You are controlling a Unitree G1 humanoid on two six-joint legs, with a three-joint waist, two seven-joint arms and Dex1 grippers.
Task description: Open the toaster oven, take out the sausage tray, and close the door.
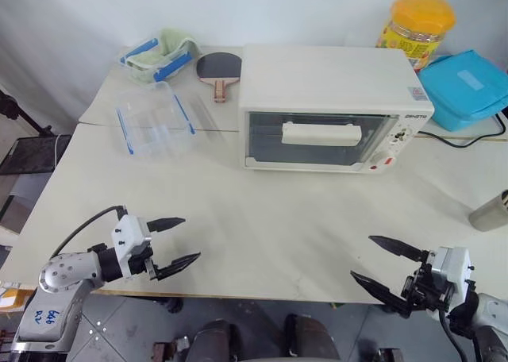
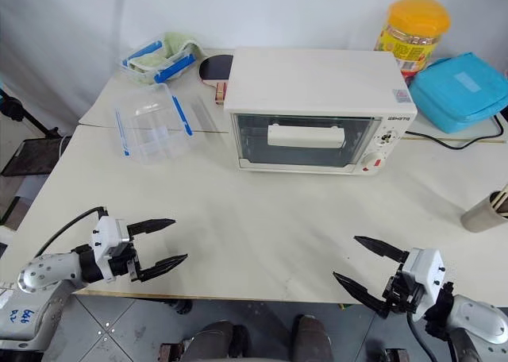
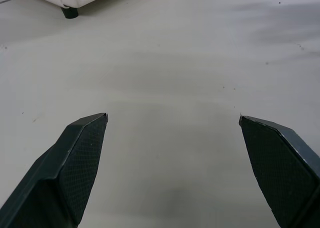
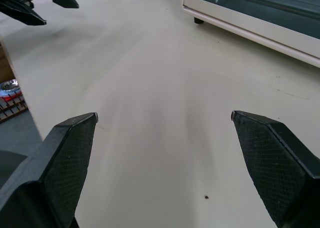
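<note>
The toaster oven (image 1: 333, 108) stands toward the far edge of the white table (image 1: 262, 227), right of the middle, with its door (image 1: 317, 137) shut and the white bar handle (image 1: 321, 133) lying across the glass. The control knobs (image 1: 397, 140) and a red button (image 1: 388, 160) sit at the right end of its front. Through the glass the inside is dim, and the sausage tray cannot be made out there; it is perhaps behind the handle.

The left gripper (image 1: 176, 240) hovers over the near left edge of the table, its two black fingers (image 3: 75, 163) spread wide with nothing between them. The right gripper (image 1: 386, 265) hangs at the near right edge, likewise spread wide and empty. Both are well apart from the oven.

At the far left corner lie a clear plastic container (image 1: 155, 120) with blue edges, a second container (image 1: 159, 56) holding a green cloth, and a table tennis paddle (image 1: 219, 70) just beside the oven's left side. Behind the oven on the right stand a yellow-lidded jar (image 1: 417, 28) and a blue pouch (image 1: 464, 88). A grey cup (image 1: 490, 211) stands at the right edge.
</note>
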